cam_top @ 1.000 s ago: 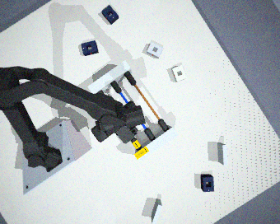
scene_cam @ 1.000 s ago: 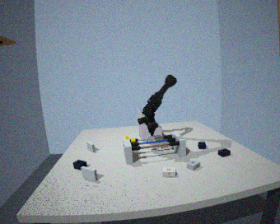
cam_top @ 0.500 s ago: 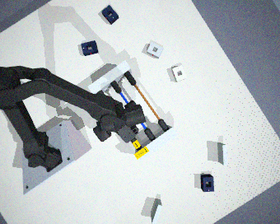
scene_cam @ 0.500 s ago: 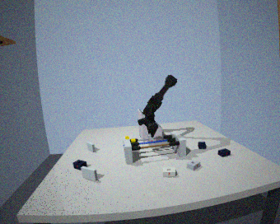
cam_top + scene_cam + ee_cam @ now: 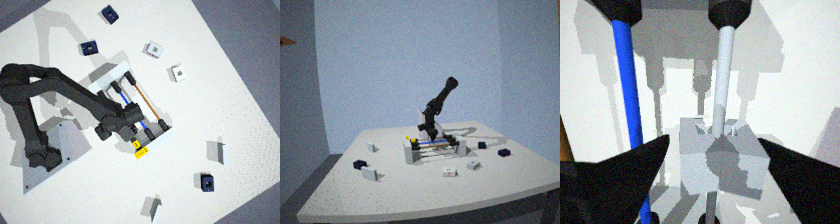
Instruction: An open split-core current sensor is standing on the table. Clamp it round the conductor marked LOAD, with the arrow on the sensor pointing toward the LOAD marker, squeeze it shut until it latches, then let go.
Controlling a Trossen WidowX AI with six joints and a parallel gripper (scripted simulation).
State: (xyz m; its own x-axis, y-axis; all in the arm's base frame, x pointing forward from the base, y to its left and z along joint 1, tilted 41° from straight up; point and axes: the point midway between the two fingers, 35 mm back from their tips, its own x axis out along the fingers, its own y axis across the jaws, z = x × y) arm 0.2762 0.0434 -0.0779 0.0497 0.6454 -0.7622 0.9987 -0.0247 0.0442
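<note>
The light grey current sensor [image 5: 697,170] sits around the pale grey conductor [image 5: 724,70], between the fingers. A red spot shows on its left side; its arrow is not visible, and whether it is latched cannot be told. My gripper [image 5: 712,140] [image 5: 133,129] is open, one fingertip on each side of the sensor with a gap visible only at the left one. The yellow marker [image 5: 141,152] stands at the near end of the rack beside a yellow conductor end [image 5: 136,143]; its lettering is too small to read. In the top and exterior views the arm hides the sensor.
The blue conductor [image 5: 123,98] [image 5: 627,85] runs just beside the left finger; the orange conductor [image 5: 147,103] lies beyond it. Navy blocks [image 5: 89,48] [image 5: 360,164], two pale blocks [image 5: 154,49] [image 5: 449,172] and upright grey plates [image 5: 222,153] [image 5: 369,173] stand around the rack.
</note>
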